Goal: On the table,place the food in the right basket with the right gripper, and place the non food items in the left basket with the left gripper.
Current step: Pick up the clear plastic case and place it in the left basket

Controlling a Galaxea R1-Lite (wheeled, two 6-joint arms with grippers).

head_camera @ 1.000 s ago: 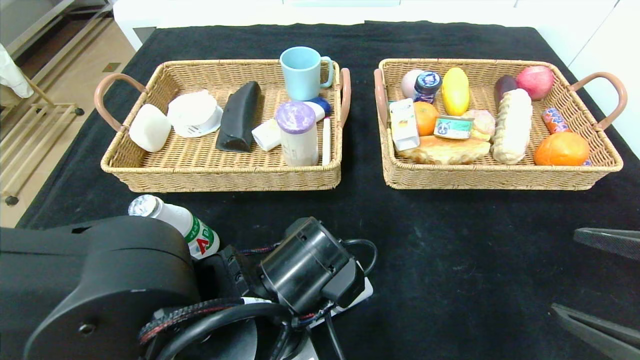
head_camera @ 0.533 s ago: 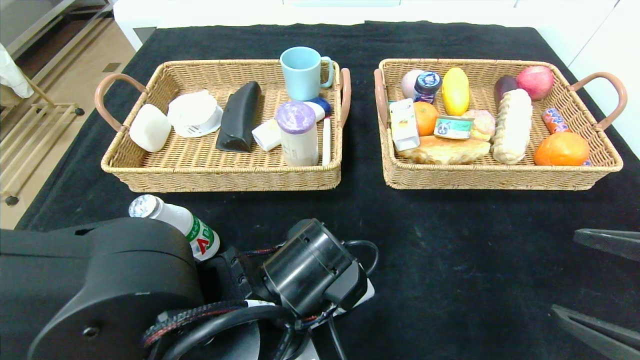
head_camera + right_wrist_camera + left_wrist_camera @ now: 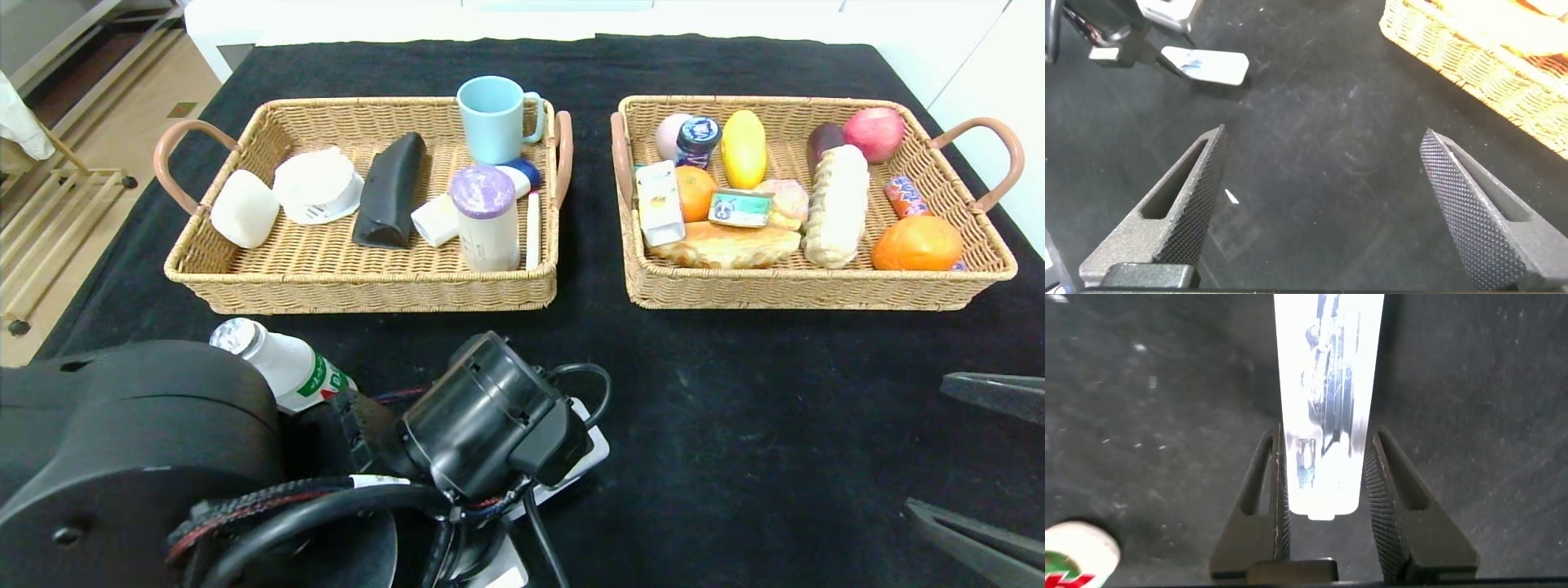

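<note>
left basket (image 3: 359,286): crowded | bottle (image 3: 282,367): beside left claw (image 3: 1327,508) | front cloth (image 3: 735,408): open

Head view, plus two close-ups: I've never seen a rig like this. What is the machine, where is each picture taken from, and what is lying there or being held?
This is a two-armed robot sorting things on a black table. The wide picture comes from a camera on its head; the close-ups come from cameras on its wrists.

The left basket holds non-food things such as a blue mug. The right basket holds food, including an orange and a bread loaf.

The big black shape low in the head view is the left arm. Its wrist camera shows the left gripper closed on a flat white packet. A small white bottle lies on the table beside that arm.

The right gripper waits open and empty over the table near the right basket.
</note>
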